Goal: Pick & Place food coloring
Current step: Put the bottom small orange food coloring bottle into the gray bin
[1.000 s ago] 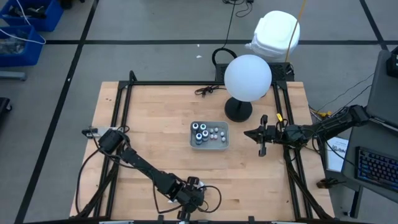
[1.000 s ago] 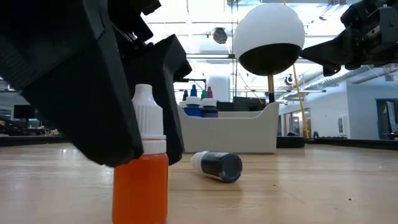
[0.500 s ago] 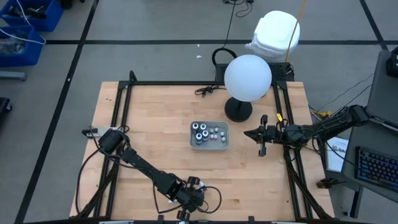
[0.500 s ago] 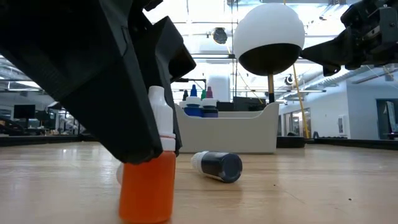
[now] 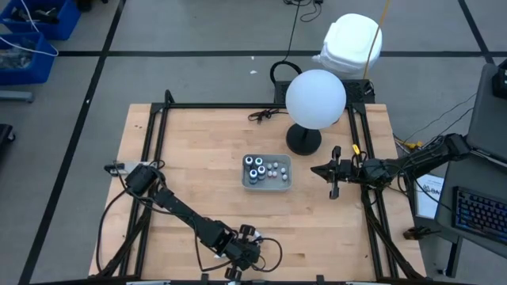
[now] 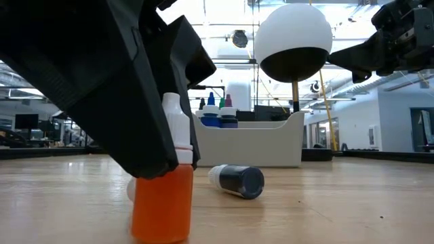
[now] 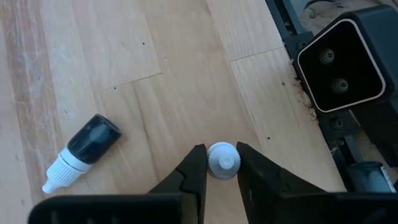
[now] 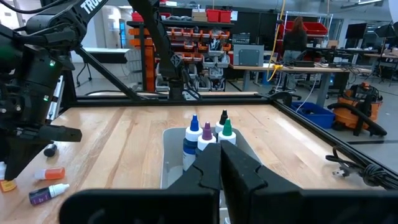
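At least four bottles sit near the front edge of the bench (image 5: 198, 182). The left gripper (image 7: 221, 163) has its jaws closed on the white cap of the orange dropper bottle (image 6: 163, 196), which stands upright on the wood, or barely above it; I cannot tell which. Just beside it a dark dropper bottle (image 7: 82, 150) lies on its side with its white tip pointing away from the orange one. In the low view the left arm's dark body fills the upper left and covers part of the orange bottle.

At the middle of the bench stands the clear tray (image 5: 283, 184), holding more small bottles (image 8: 207, 134) with blue, purple, black and green caps, plus small round jars (image 5: 253, 168). The right gripper (image 5: 333, 172) hangs near the right rail, well apart from the tray, its jaws fully closed on nothing. A white globe lamp (image 5: 315, 98) stands behind the tray.
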You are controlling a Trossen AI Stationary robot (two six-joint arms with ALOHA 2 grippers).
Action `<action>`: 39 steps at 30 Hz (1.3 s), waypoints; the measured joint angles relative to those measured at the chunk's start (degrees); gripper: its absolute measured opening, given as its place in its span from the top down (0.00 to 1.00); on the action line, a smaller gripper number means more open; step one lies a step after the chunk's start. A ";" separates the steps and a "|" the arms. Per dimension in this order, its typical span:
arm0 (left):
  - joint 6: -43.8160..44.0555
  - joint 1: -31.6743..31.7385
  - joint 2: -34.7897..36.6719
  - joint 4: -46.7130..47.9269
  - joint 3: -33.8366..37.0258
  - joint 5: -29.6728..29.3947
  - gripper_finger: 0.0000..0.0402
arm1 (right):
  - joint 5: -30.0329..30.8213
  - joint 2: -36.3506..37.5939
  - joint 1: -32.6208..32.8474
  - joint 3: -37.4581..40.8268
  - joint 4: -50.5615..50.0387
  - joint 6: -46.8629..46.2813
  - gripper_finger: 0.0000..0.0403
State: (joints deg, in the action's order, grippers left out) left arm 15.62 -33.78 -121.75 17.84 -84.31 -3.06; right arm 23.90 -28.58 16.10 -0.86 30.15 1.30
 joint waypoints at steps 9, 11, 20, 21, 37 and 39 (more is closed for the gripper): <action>-3.46 0.21 0.95 4.49 -4.00 -2.20 0.83 | -0.11 0.02 0.00 0.00 0.02 -0.57 1.00; -5.86 0.64 1.94 7.64 -7.57 -3.80 0.83 | -0.13 0.00 0.00 0.00 0.04 -0.57 1.00; -14.68 6.60 2.12 20.10 -21.57 -13.70 0.83 | -0.17 -0.11 0.00 0.00 -0.48 -0.52 1.00; -15.58 7.58 2.09 20.33 -21.99 -13.99 0.83 | -0.17 -0.11 0.00 0.00 -0.48 -0.50 1.00; -31.79 28.21 1.90 16.71 -19.74 -8.53 0.82 | -3.15 -0.09 0.02 0.00 -0.80 1.22 1.00; -34.40 30.37 1.90 17.07 -19.74 -4.83 0.81 | -3.15 -0.09 0.02 0.00 -0.81 2.00 1.00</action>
State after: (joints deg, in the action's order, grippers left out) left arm -18.78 -3.41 -119.86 34.91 -104.05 -7.89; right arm 20.75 -28.67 16.12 -0.86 29.34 3.30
